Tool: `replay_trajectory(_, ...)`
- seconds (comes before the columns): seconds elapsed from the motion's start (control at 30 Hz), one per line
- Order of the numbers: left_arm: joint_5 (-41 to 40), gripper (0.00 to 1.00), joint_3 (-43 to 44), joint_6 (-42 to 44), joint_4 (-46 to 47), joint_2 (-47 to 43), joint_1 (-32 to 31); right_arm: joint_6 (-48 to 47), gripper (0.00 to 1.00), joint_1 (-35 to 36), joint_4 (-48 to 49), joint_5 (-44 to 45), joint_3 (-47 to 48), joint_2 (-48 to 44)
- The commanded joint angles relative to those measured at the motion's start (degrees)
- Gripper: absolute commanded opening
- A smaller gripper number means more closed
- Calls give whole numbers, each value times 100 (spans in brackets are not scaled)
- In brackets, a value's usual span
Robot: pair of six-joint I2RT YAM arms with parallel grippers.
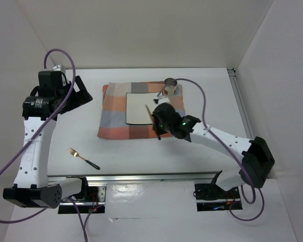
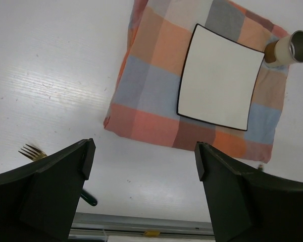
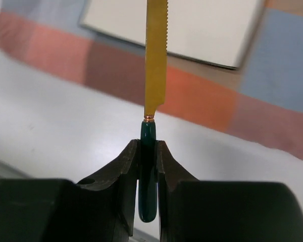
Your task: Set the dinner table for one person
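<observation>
1. Top view: the large flat matte white worktop (image 1: 65, 126) carries an orange-blue-grey checked cloth (image 1: 116, 118) near its middle. On the cloth are a square white plate (image 1: 139, 108) and a small pale cup (image 1: 170, 85). A gold fork with a dark handle (image 1: 83, 158) lies apart on the bare worktop.
2. Left wrist view: the left tool (image 2: 141, 161) is spread wide, holds nothing and hangs above the bare worktop left of the cloth.
3. Right wrist view: the right tool (image 3: 148, 151) pinches the green handle of a gold serrated knife (image 3: 155, 60). I judge that placing the knife is the step in hand. The next move needs lowering it flat, just beside the plate.
</observation>
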Motion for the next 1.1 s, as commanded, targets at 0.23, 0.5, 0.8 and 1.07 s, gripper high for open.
replay_trajectory(0.23, -314, 99, -1618, -423, 683, -202, 30, -41, 0, -2158, 788, -908, -906, -209)
replay_trajectory(0.5, -367, 99, -2137, -590, 796, -175, 30, -271, 0, -2845, 1447, -1137, -581, 784)
replay_trajectory(0.8, -217, 99, -2427, -643, 850, -228, 30, -104, 0, -2898, 2062, -1066, -510, 1294)
replay_trajectory(1.07, -270, 98, -2689, -757, 849, -175, 30, -52, 0, -2951, 2168, -1014, -168, 1822)
